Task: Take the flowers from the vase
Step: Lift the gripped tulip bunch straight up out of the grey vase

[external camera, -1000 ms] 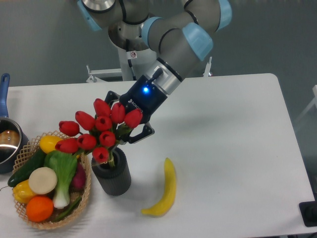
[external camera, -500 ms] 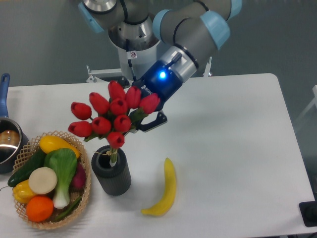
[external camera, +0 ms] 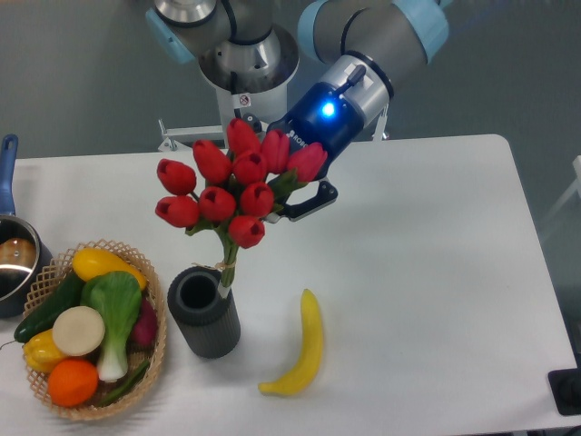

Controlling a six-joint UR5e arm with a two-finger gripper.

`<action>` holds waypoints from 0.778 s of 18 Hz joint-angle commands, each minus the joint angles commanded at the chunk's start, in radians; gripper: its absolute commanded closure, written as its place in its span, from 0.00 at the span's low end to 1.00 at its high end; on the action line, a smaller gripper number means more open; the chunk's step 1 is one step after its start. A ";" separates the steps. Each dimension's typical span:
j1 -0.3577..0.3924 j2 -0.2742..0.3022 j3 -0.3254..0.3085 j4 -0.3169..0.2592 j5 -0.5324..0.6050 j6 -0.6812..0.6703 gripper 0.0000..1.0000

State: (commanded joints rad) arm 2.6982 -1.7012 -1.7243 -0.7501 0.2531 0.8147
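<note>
The gripper (external camera: pixel 289 193) was clamped on the flowers (external camera: pixel 234 188), its dark fingers reaching into the bunch from the two o'clock side while a blue light glowed on the wrist above. The red buds hung in the air over the tabletop (external camera: pixel 427 263), and the tied stems slanted down toward seven o'clock, their lower ends just at the rim of the vase (external camera: pixel 204 313); whether they touched it could not be told. The vase stood upright, its dark mouth showing. At its nine o'clock, just beside it, sat a wicker basket (external camera: pixel 154 359) filled with produce: an orange, yellow peppers, a green cucumber, a leafy green and a pale round slice. A banana (external camera: pixel 303 347) lay on the tabletop at the vase's three o'clock, near but apart. The surface was plain white with rounded corners. At the far left edge a pot (external camera: pixel 14 259) with a blue handle was partly cut off. Behind the tabletop the wall was flat grey-green.
</note>
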 joint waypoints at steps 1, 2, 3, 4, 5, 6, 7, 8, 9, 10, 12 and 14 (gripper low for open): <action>0.011 -0.002 0.014 0.000 -0.002 -0.014 0.52; 0.017 -0.002 0.026 0.000 -0.002 -0.022 0.52; 0.018 -0.002 0.034 0.000 -0.002 -0.025 0.52; 0.018 -0.003 0.038 0.000 -0.002 -0.025 0.52; 0.020 -0.003 0.041 0.000 -0.002 -0.022 0.52; 0.023 -0.005 0.045 0.000 0.000 -0.017 0.52; 0.026 -0.005 0.049 0.000 0.000 -0.016 0.52; 0.026 -0.009 0.060 0.002 0.000 -0.012 0.52; 0.025 -0.017 0.074 0.002 0.000 -0.011 0.52; 0.025 -0.021 0.083 0.000 0.000 -0.012 0.52; 0.025 -0.025 0.088 0.002 0.001 -0.009 0.52; 0.034 -0.028 0.100 0.000 0.002 0.000 0.52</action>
State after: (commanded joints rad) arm 2.7320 -1.7288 -1.6245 -0.7501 0.2546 0.8145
